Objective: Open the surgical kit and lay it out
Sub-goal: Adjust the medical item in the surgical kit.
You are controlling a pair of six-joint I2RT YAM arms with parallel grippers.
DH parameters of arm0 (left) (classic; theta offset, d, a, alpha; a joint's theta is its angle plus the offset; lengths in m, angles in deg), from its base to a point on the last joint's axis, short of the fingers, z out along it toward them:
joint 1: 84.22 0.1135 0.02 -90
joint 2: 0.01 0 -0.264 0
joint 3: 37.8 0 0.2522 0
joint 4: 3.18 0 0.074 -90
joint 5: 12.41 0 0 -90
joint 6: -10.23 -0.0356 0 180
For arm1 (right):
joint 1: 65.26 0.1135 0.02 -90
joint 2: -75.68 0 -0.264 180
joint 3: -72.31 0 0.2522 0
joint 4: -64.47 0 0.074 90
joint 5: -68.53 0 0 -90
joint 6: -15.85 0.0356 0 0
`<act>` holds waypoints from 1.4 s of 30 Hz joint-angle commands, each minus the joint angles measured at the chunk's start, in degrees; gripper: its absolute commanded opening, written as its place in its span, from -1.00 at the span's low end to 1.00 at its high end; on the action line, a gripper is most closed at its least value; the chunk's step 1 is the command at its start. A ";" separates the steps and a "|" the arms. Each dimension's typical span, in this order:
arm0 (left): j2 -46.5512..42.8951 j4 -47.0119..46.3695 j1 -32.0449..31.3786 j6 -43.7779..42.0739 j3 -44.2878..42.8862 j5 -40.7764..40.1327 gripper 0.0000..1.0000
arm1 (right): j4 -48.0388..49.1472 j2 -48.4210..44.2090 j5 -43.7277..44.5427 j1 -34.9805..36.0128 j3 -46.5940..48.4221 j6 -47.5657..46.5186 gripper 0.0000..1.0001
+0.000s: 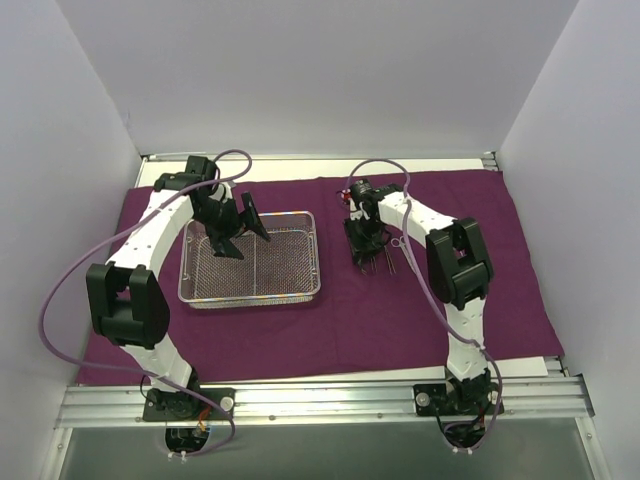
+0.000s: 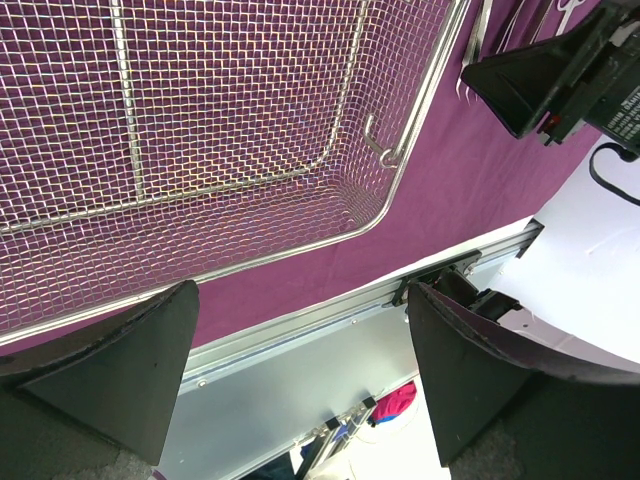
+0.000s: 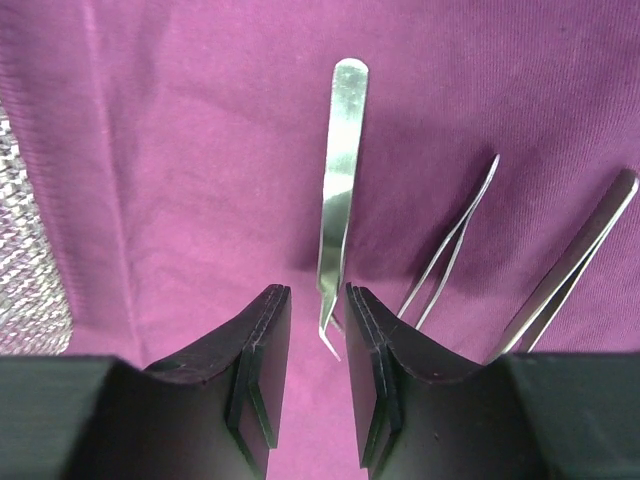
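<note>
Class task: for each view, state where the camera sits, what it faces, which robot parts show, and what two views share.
Top external: above and behind the robot, looking down on left arm, right arm, purple cloth and wire-mesh tray.
Left wrist: on the left arm, facing the tray's near corner and table rail; left gripper at bottom.
Right wrist: on the right arm, looking down at forceps on the cloth; right gripper at bottom.
Shared: both wrist views show the tray.
</note>
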 commanded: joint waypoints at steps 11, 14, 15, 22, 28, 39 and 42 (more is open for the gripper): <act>-2.26 -1.86 0.29 -0.73 -0.39 1.80 0.88 | -1.29 2.40 2.03 -0.34 -1.23 -1.10 -0.63; -2.43 -2.12 0.29 -0.73 0.14 2.15 0.88 | -1.03 2.49 2.12 -0.34 -1.66 -1.28 -0.74; -2.52 -2.29 0.29 -0.73 0.31 2.33 0.88 | -1.03 2.49 2.21 -0.34 -1.67 -1.36 -0.79; -2.79 -4.66 -0.76 -0.90 -0.04 4.70 0.89 | -3.13 -1.46 4.49 -0.07 1.05 -1.36 -1.00; -2.79 -15.88 -3.40 2.43 0.93 15.40 1.00 | -6.92 -9.72 -1.20 0.72 5.63 -4.87 -1.00; 0.37 -31.20 -6.92 9.73 0.67 23.60 0.74 | -4.20 -23.44 -12.21 9.76 2.73 -8.13 -1.00; 0.99 -32.00 -7.53 10.26 0.05 23.87 0.74 | -4.55 -24.14 -13.26 11.79 3.34 -7.52 -1.00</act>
